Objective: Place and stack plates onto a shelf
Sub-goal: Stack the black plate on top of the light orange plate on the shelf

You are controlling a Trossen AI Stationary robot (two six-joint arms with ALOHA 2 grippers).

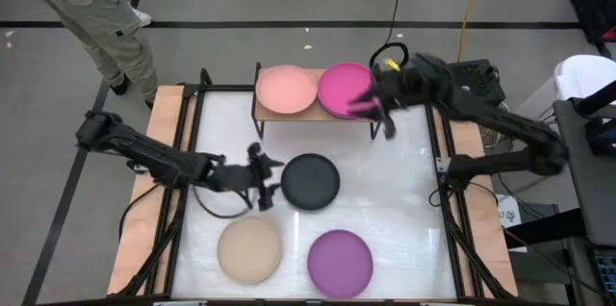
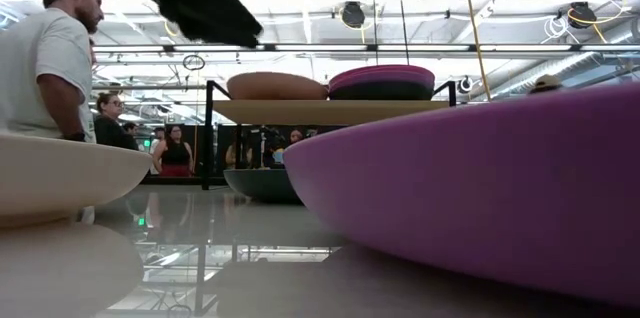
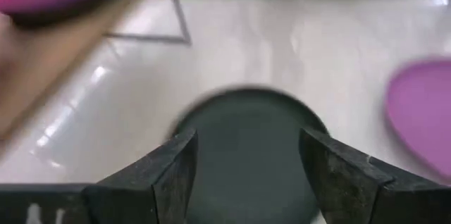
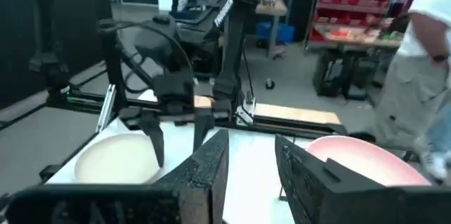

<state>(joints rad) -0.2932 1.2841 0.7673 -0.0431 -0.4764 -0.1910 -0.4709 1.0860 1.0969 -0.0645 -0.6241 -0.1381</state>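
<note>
The light-wood shelf [image 1: 318, 114] stands at the table's far side. It bears a salmon plate [image 1: 286, 89] and a stack topped by a magenta plate [image 1: 342, 87]; the low view shows a dark plate [image 2: 385, 91] under that one. A dark plate [image 1: 310, 181] lies flat mid-table, a beige plate [image 1: 249, 250] and a purple plate [image 1: 340, 263] near the front edge. My left gripper [image 1: 268, 183] is open at the dark plate's left rim, with the dark plate [image 3: 246, 146] ahead between its fingers. My right gripper [image 1: 377, 112] is open over the shelf's front right corner.
A person [image 1: 91, 17] stands beyond the table's far left corner, and more people [image 2: 175, 148] show in the room behind. A black cable [image 1: 217, 210] hangs in a loop from the left arm. Bare white tabletop [image 1: 404, 200] lies right of the dark plate.
</note>
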